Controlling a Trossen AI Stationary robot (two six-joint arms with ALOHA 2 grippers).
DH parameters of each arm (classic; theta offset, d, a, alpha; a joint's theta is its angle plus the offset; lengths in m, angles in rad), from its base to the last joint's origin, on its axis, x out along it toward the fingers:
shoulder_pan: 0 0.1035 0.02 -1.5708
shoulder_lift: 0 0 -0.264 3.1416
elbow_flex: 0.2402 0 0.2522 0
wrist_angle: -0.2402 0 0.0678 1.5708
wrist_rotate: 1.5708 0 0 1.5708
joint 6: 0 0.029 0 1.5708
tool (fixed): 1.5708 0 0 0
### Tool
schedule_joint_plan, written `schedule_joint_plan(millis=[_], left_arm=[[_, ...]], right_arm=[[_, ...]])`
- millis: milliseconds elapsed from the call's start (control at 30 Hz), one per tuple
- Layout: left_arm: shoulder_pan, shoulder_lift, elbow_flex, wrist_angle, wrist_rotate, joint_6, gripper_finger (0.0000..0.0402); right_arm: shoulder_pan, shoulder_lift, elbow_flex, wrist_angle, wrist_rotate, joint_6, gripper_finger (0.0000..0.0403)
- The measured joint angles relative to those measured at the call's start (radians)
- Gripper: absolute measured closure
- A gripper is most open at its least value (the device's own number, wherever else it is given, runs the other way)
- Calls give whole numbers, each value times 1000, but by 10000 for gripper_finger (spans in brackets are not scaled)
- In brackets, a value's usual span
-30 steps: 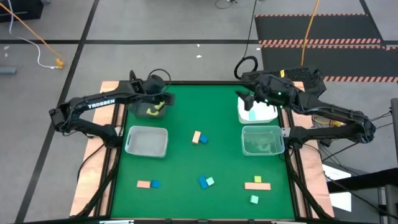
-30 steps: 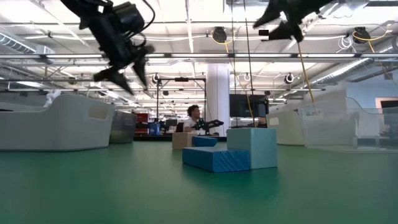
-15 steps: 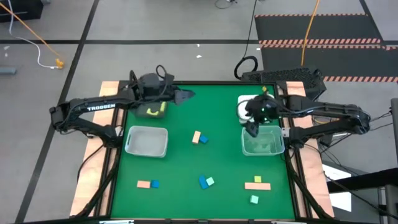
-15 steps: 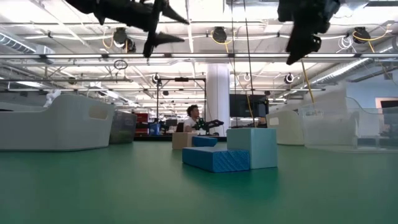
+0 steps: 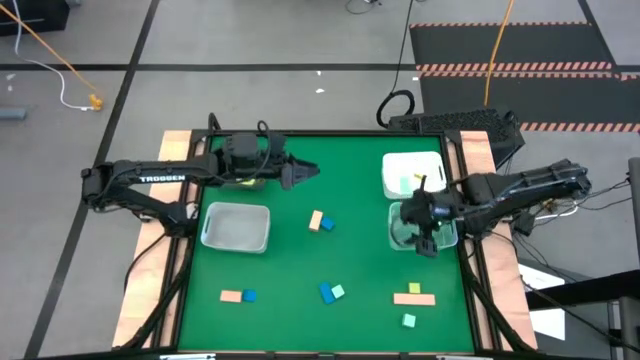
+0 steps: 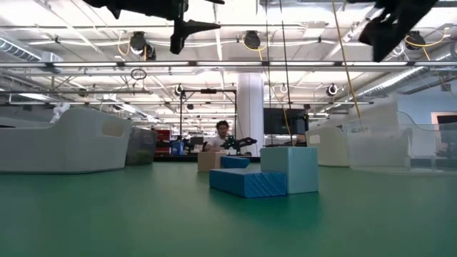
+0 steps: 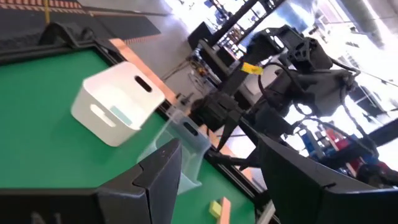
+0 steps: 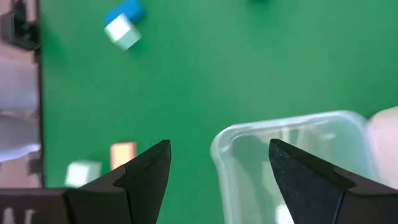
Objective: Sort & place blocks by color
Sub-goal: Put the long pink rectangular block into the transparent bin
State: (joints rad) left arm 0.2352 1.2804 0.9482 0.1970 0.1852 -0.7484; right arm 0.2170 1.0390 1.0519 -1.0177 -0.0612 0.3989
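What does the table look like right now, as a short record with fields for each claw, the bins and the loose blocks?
left claw: open, empty, over the mat's far left part
right claw: open, empty, above the clear bin on the right
white bin: far right, mint block inside
left clear bin
loose blocks: pink and blue pair mid-mat; others along the near edge

Overall light: bright, even, from overhead ceiling fixtures (image 6: 136,43) seen in low view.
Shadows: soft and short on the green table (image 5: 330,250).
Glare: background blown out white in left wrist view.
Blur: white bin (image 7: 115,106) smeared; blocks (image 8: 123,25) soft in right wrist view.
Low-view focus: near table surface soft.
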Motion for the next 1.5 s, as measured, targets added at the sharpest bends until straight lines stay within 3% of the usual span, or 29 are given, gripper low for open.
schedule_joint_plan(millis=[333,600,900,1500], left_arm=[[-62,0,0,-12,-3,-17,188],[-99,0,0,-13,-2,-18,188],[-127,0,0,-15,-1,-6,188],[-147,0,0,-122,-1,-7,188]], right_arm=[[305,96,0,-3,-30,256,138],[456,230,0,16,-94,426,138],[534,355,0,69,-168,558,138],[571,571,-1,123,-113,558,138]])
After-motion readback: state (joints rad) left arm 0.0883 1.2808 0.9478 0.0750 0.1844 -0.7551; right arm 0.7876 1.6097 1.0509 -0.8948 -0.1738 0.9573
